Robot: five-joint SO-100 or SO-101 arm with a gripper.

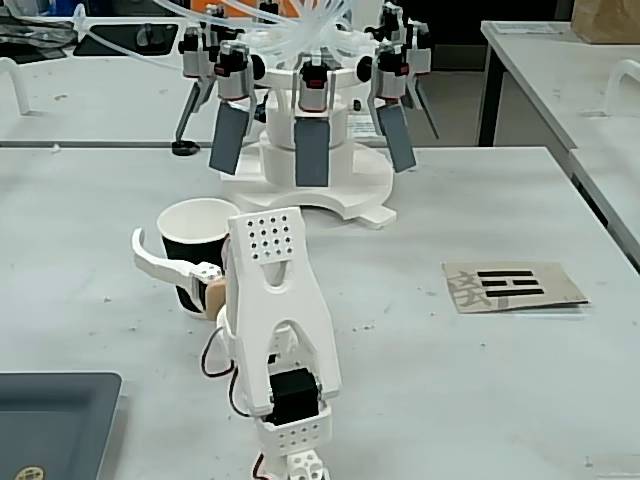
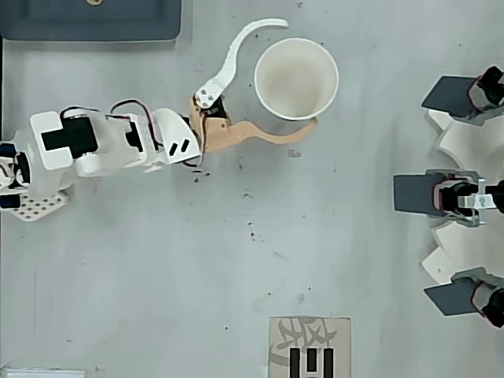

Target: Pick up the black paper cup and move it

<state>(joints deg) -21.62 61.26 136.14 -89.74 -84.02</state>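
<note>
Two curved fingers of the pincer (image 2: 302,75) stand spread around the black paper cup (image 2: 297,79): the white finger (image 2: 236,49) arcs past its upper side in the overhead view, and the tan finger (image 2: 272,135) touches or nearly touches its lower rim. The cup stands upright on the desk (image 2: 315,252). Judged light, thin-walled and crushable, it calls for gentle closure on the mid wall, below the rolled rim.

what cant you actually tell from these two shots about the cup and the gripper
- Black paper cup, fixed view: the arm hides its right side, so contact there with the tan finger is unseen.
- Overhead view: only the cup's white inside shows; the wall and base are hidden by its own rim.
- Gripper is open; whether the tan finger touches the cup wall is unclear.
- Grey tray: cut off by the frame edge.
</note>
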